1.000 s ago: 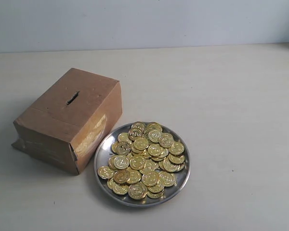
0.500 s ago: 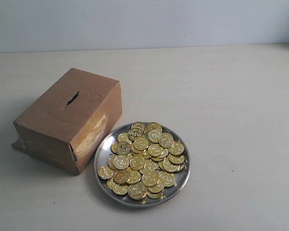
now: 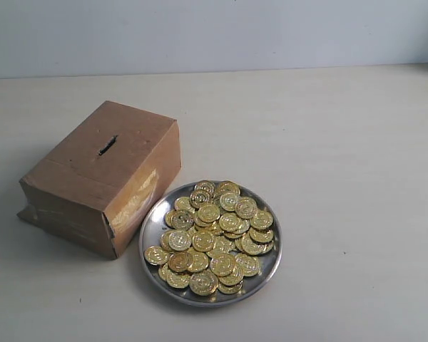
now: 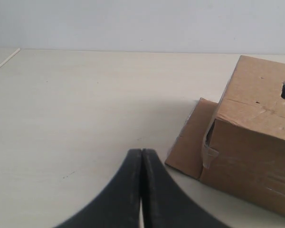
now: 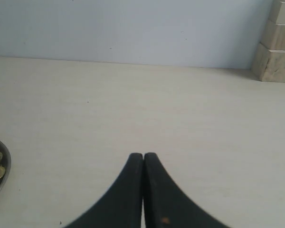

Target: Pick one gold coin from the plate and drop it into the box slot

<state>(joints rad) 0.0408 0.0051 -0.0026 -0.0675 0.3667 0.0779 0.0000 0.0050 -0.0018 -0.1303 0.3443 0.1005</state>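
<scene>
So far: nothing of the job done, judging by the layout; no coin lifted, none at the slit.
Plate: round shallow shiny silver metal plate (image 3: pixel 148 228) on the pale bench (image 3: pixel 342 178), just beside the box's near corner, heaped with gold coins (image 3: pixel 214 239).
Box: brown rectangular cardboard box (image 3: pixel 103 178) with glossy tape strips, on the bench, with a loose flap at its base.
Slot: short narrow dark slot (image 3: pixel 108 145) in the box's top face, unobstructed.
Left fingers: black left fingers (image 4: pixel 126 190) pressed together, pinching nothing; well above bare bench, near the box but apart from it.
Right fingers: black right fingers (image 5: pixel 156 190) likewise pressed together and empty; over bare bench, apart from the plate.
Exterior view: neither arm in sight.
Background: pale wooden blocks (image 5: pixel 275 47) stacked at the bench's far side, right wrist view.
Left to do: all of it, by this reading. Spread one pair of fingers, reach to the plate, pinch a single coin off the heap, carry it over the slot, turn it edge-on, release.
Likely arm: right, being on the plate's side; a guess only.
</scene>
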